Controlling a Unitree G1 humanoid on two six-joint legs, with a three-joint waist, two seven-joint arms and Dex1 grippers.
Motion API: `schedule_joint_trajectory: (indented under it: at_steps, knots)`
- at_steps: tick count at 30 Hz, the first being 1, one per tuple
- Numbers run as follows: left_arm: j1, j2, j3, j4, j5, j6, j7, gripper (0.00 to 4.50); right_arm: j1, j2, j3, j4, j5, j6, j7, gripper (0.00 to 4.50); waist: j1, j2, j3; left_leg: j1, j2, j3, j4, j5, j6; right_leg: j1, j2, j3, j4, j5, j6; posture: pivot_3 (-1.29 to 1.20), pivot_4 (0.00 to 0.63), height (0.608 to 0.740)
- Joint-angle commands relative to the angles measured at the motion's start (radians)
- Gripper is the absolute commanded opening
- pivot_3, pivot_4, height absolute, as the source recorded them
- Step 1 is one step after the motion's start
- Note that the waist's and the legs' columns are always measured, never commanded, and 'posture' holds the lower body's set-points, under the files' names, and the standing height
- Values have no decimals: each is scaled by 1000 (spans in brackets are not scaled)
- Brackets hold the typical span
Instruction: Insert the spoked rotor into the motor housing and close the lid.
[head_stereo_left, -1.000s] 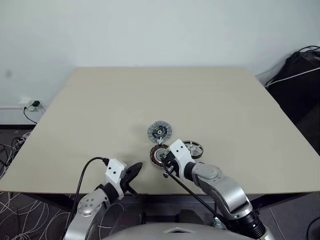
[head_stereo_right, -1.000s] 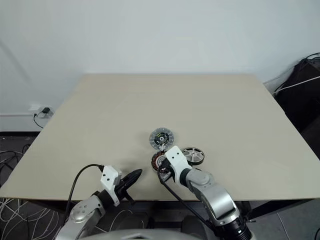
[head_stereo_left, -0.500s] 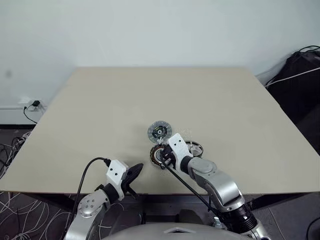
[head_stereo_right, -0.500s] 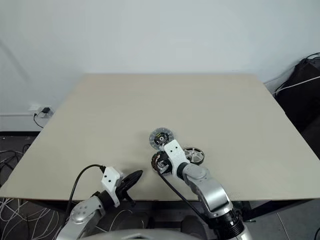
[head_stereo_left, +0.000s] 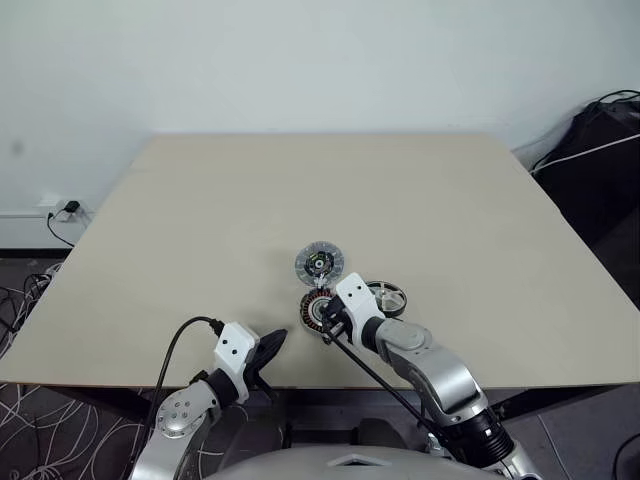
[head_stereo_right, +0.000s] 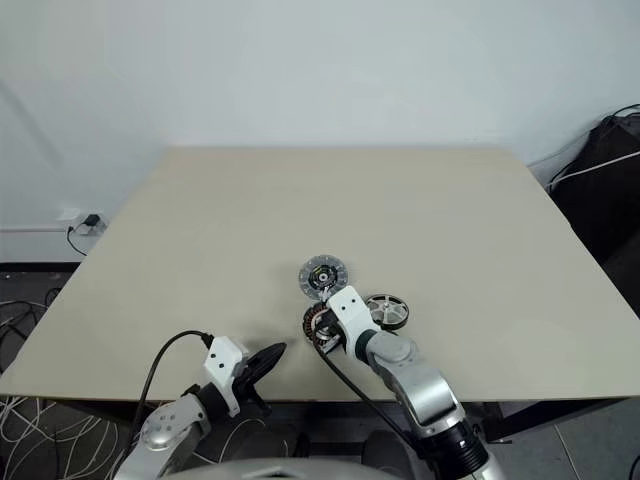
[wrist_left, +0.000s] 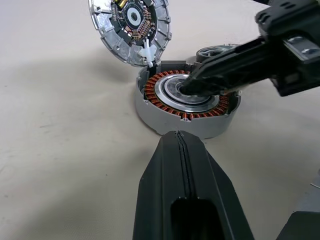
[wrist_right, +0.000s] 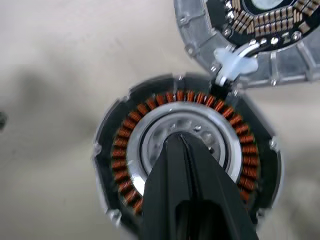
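Little has changed since the earlier frames: the right arm has edged slightly forward over the housing, and the three motor parts lie where they lay.

Largest is the beige surface (head_stereo_left: 200, 220), bare but for the parts grouped near its front edge. The right tool (wrist_left: 192, 86) reaches down and to the left from its arm, its two black fingers pressed together with nothing between them; their tips sit at the silver centre of the housing (wrist_left: 186, 102), though contact cannot be told for sure. The left tool (head_stereo_left: 268, 348) hangs at the front edge of the surface, well apart from the parts, its fingers likewise closed and empty, pointing toward the housing.

That housing lies flat with its ring of copper windings facing up. Just behind it the lid (head_stereo_left: 319, 264) lies with its circuit face up, joined to the housing by a small white connector (wrist_right: 231, 63) at the rim. The rotor (head_stereo_left: 386, 297) rests on the surface just right of the housing, partly hidden behind the right arm.
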Motion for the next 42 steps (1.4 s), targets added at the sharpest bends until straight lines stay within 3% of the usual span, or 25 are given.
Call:
schedule_joint_trajectory:
  at_steps: [1,11,15,19,22,31,42]
  knots:
    - [-13,5,1,-7,-4,-19,-9,0,16,-12,-24,-73,16,9,9,12,0,0,0,0,0,0,0,0,0,0,0,0,0,0,0,0,0,740]
    - [-20,7,0,-4,-3,-16,-16,0,2,36,-51,-102,17,-51,-25,12,0,0,0,0,0,0,0,0,0,0,0,0,0,0,0,0,0,740]
    - [-17,2,5,-12,-7,-8,-9,0,25,60,-119,-98,22,-145,-56,12,1,0,0,0,0,0,0,0,0,0,0,0,0,0,0,0,0,740]
    - [-16,6,13,-24,-12,12,-3,0,90,63,-274,-142,65,-172,-89,12,5,0,0,0,0,0,0,0,0,0,0,0,0,0,0,0,0,740]
    - [-17,10,15,-31,-16,24,-2,0,143,53,-375,-172,92,-166,-104,606,5,0,0,0,0,0,0,0,0,0,0,0,0,0,0,0,0,740]
    - [-33,16,9,-26,-21,45,-15,0,258,103,-551,-250,191,-83,-171,3535,-2,3,-1,0,1,0,0,0,0,0,-4,1,1,0,0,0,0,740]
    - [-44,19,10,-40,-26,77,-21,0,194,359,-740,-240,550,163,-333,3535,-2,7,0,0,0,1,0,0,0,-1,-5,3,1,0,0,0,0,740]
